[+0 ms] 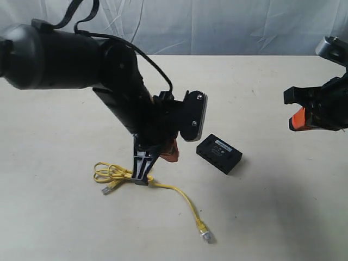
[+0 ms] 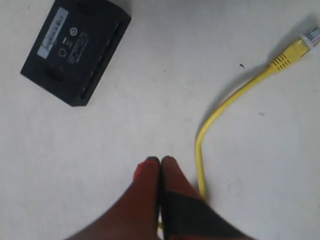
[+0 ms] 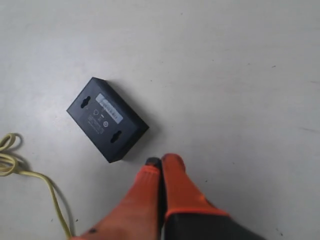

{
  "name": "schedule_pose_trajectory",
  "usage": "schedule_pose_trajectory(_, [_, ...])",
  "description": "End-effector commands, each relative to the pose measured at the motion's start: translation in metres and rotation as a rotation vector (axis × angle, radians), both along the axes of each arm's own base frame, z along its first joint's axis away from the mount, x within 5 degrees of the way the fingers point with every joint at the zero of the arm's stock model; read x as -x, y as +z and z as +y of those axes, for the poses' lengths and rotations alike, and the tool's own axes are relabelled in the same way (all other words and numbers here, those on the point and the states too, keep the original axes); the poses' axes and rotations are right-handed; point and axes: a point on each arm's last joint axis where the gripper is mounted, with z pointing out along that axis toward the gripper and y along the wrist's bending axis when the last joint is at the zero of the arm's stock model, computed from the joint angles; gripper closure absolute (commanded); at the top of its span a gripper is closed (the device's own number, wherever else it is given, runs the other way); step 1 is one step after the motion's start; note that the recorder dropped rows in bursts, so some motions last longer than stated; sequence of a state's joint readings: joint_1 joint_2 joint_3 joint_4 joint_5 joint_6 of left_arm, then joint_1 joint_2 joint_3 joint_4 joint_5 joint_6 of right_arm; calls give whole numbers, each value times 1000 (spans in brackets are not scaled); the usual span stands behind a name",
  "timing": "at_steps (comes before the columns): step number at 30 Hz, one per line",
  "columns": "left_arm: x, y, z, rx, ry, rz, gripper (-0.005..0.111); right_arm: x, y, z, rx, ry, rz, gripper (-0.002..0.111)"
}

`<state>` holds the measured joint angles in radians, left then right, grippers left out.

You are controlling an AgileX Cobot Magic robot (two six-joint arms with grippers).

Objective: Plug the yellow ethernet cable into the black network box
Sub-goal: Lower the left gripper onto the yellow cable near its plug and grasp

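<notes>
On the desk (image 1: 283, 217), the yellow ethernet cable (image 1: 173, 188) is lying loose below the shut, empty left jaws. Beyond, the black network box (image 1: 219, 153) is being left flat, untouched. The right jaws are being held pressed together.

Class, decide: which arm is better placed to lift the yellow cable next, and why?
Left. The left gripper is just above the yellow ethernet cable, closed on nothing; the right gripper is shut, off the cable, nearer the black network box.
</notes>
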<state>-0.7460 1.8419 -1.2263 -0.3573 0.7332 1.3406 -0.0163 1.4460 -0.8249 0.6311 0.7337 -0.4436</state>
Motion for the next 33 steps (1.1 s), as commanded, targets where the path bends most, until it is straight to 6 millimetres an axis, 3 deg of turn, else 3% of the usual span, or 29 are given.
schedule_pose_trajectory(1, [-6,-11,-17,30,-90,38,107,2,0,-1,5,18,1,109])
schedule_pose_trajectory(7, [8,-24,-30,25,-287,40,106,2,0,-1,8,23,-4,109])
schedule_pose_trajectory(16, [26,-45,-38,-56,-468,69,82,2,0,-1,8,24,-4,109])
schedule_pose_trajectory(33, [31,-66,-43,22,-558,54,82,1,1,-2,10,22,-7,109])
